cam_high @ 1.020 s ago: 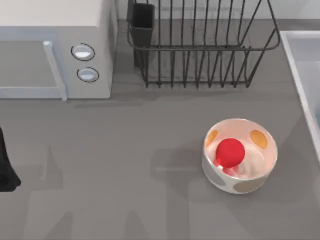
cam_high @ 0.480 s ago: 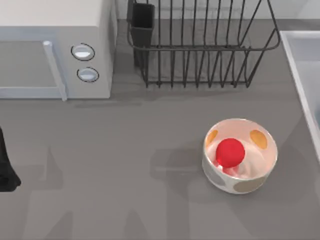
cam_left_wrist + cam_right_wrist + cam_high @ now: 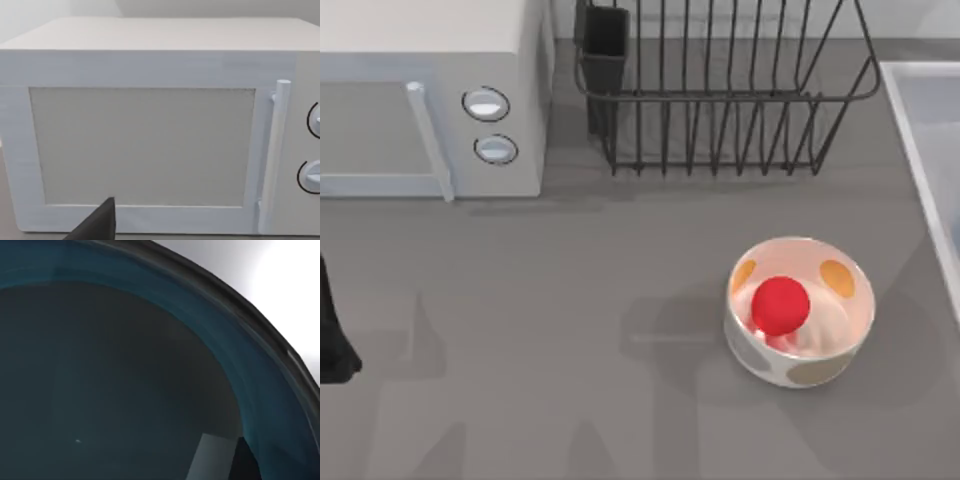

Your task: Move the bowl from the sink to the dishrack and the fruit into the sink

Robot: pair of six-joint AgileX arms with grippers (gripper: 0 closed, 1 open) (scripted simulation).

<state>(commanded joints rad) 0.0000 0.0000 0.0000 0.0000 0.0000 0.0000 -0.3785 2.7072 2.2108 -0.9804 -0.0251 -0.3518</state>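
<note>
The small red fruit (image 3: 780, 304) lies inside a white bowl with orange and grey spots (image 3: 840, 345) on the table, right of centre. At the back stands the black wire dishrack (image 3: 720, 95), with nothing in it. The sink (image 3: 910, 128) shows its pale rim at the right edge of the table. In the right wrist view the teal-blue bowl (image 3: 125, 370) is very close, its dark inside facing the camera, and a grey part of my right gripper (image 3: 212, 460) reaches into it near the rim. My left arm (image 3: 330, 335) is parked at the table's left edge.
A white microwave-like box (image 3: 430, 90) with two round knobs stands at the back left, right in front of my left gripper (image 3: 97, 225). The dishrack has a dark utensil cup (image 3: 605, 45) at its left corner. Bare grey tabletop (image 3: 570, 320) spans the middle.
</note>
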